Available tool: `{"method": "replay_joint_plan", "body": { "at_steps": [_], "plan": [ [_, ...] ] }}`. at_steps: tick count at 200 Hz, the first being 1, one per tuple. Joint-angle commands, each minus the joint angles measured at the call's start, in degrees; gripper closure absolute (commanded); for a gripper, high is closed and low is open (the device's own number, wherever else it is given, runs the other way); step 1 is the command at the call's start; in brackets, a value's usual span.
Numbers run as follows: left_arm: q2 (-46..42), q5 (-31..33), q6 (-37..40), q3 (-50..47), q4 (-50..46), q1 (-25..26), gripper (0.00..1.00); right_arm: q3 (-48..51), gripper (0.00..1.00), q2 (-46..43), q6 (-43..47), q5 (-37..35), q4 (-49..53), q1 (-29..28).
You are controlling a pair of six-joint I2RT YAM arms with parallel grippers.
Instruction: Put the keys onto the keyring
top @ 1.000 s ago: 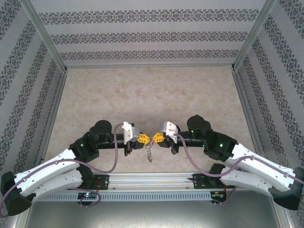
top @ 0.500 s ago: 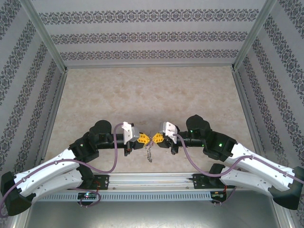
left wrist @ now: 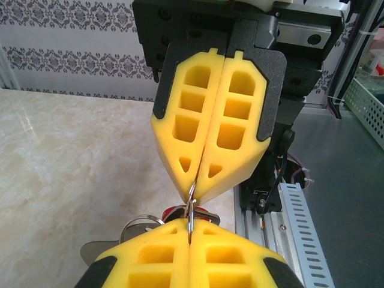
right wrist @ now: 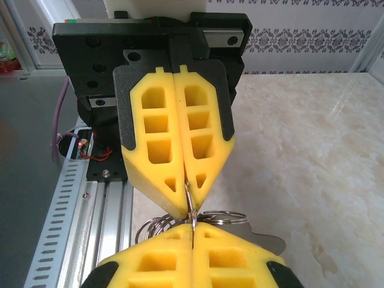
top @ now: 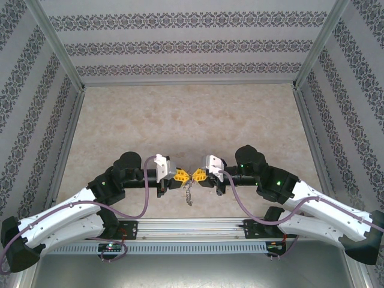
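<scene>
Beige, marble-patterned bench [top: 180, 114], smooth and matte. Walls [top: 192, 45] are papered in grey damask stripes, with aluminium posts at the corners. Both arms fold inward over the near edge and meet tip to tip.

Left end effector [top: 182, 175]: yellow foam pads with moulded rectangular and triangular pockets, backed by black plates, pressed together into a wedge point. Right end effector [top: 198, 175]: same build, likewise pressed together. Each pinches the keyring [top: 190, 177] from its own side, so the ring sits held above the bench between the two wedge tips.

Left wrist view: the keyring [left wrist: 191, 207] appears edge-on as a thin silvery wire loop. It runs from the seam of the left end effector [left wrist: 189, 233] up into the seam of the right end effector [left wrist: 195, 187]. Keys [left wrist: 141, 227] hang off it lower down, flat dull metal alongside a smaller split ring. A red piece [left wrist: 174, 210] sits among them, too hidden to identify.

Overhead view: the keys [top: 189, 194] dangle as a short grey cluster beneath the tips.
</scene>
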State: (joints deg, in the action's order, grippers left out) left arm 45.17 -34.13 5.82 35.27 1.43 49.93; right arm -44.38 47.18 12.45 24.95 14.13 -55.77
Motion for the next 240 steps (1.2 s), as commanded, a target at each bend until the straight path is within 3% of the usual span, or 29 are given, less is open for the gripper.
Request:
{"method": "replay_joint_plan", "body": {
  "at_steps": [1,240],
  "plan": [
    [0.2,-0.4,0.5,1.6,1.1,0.7,1.00,-1.2,1.00,-1.3,1.4,2.3,0.0,-1.0],
    [0.0,-0.9,0.1,1.5,1.6,0.8,1.00,-0.9,1.00,-3.1,1.7,1.1,1.0,-1.8]
  ]
}}
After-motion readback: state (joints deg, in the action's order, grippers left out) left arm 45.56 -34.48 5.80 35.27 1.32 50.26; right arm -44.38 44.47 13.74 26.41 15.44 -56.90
